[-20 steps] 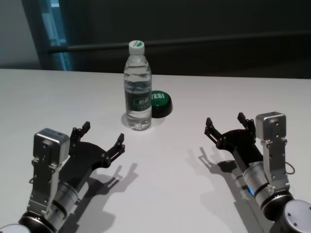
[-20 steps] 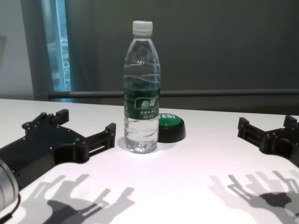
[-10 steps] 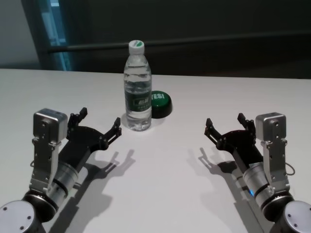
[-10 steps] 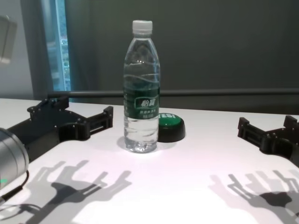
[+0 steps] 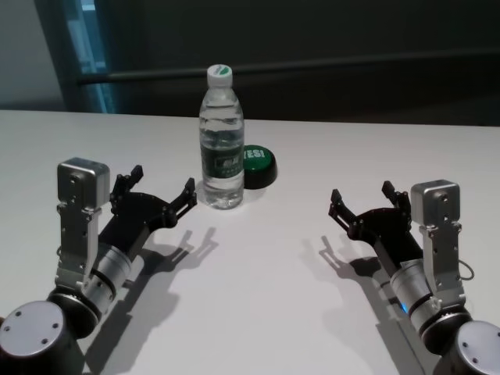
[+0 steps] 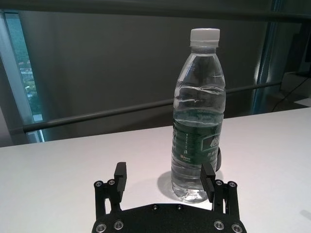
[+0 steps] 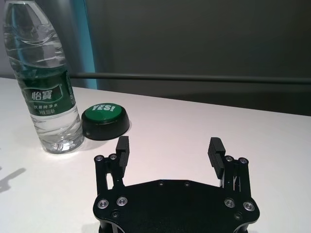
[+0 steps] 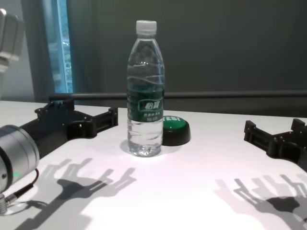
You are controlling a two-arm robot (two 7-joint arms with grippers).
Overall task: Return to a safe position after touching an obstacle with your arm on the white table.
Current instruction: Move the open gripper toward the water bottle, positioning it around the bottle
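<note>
Left gripper (image 5: 162, 193), fingers spread wide and grasping nothing, raised above the white table (image 5: 258, 297) just left of the water bottle (image 5: 222, 141); nearer fingertip (image 6: 208, 177) close to the bottle's base, contact not discernible. Water bottle upright on the table, white cap on, green label facing forward. Green button (image 5: 258, 166) on a black base, just right of and behind the bottle, touching or nearly so. Right gripper (image 5: 370, 202), well right of the bottle, fingers likewise parted and empty, low over the table.
</note>
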